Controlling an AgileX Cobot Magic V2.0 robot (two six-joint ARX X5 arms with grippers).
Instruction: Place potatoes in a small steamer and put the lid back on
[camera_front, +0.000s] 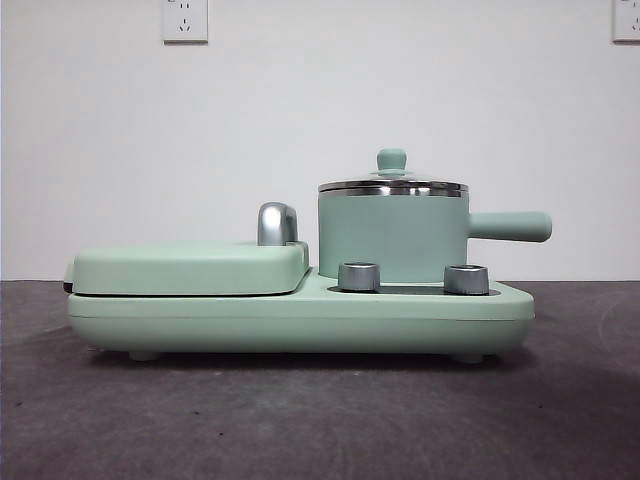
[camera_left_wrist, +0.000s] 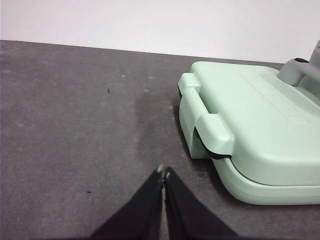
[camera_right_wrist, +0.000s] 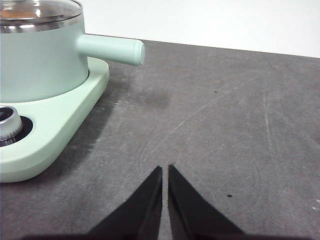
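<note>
1. I judge the job either not begun or already done: the lid (camera_front: 392, 186) sits square on the small steamer (camera_front: 392, 235), and I see no potato on the counter (camera_front: 320, 420) in any view. Through the glass in my right wrist view there is a faint orange-brown tint, but I cannot tell whether that is the potato inside.

2. My left tool (camera_left_wrist: 163, 173) hangs over bare counter just left of the griddle cover (camera_left_wrist: 255, 125), pinched together at the tips and holding nothing.

3. My right tool (camera_right_wrist: 164, 170) hangs over bare counter to the right of the appliance base (camera_right_wrist: 55, 125), well apart from the pot. Only a thin slit shows between the tips, with nothing between them.

4. The steamer stands upright at the right end of the base, behind the two steel dials (camera_front: 360, 276).

5. Its side handle (camera_front: 510, 226) is the long axis: it runs level and points straight right, toward my right tool's side.

6. If the potato is not inside, the next move calls for opening my right tool, coming down over the lid's knob (camera_front: 391, 159) and lifting straight up. The knob is small, so a centred pinch matters.
</note>
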